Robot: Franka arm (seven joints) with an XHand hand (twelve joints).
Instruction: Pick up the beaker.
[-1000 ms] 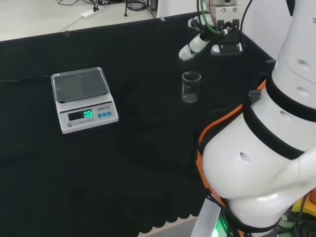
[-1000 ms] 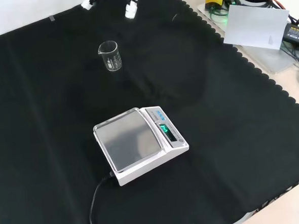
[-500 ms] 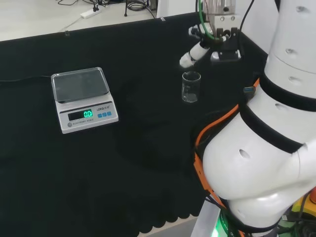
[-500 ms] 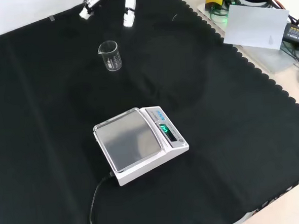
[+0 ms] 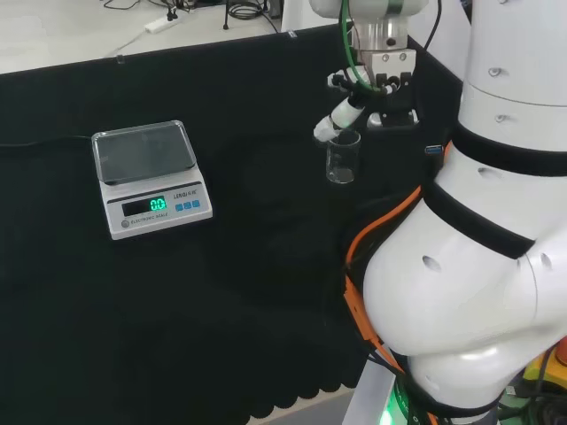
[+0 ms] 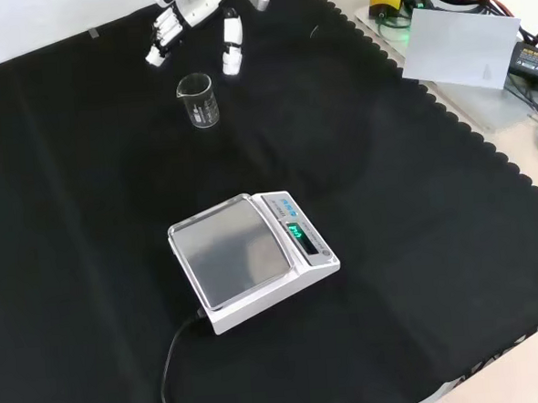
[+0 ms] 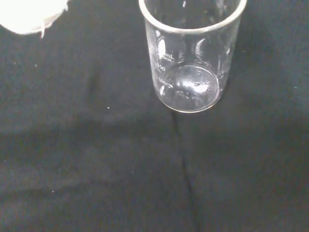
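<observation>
- The tabletop is covered in black cloth.
- A white scale sits near the middle in the front view, its green display lit.
- The robot hand hangs just above and behind the beaker in the front view, fingers straight and spread, holding nothing.
- The clear beaker stands upright and empty on the cloth, apart from the scale.

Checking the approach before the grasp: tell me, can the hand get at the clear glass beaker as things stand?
Probably yes. The hand hangs open beside the clear glass beaker, which stands upright and alone on the black cloth; the white scale sits well away.
</observation>
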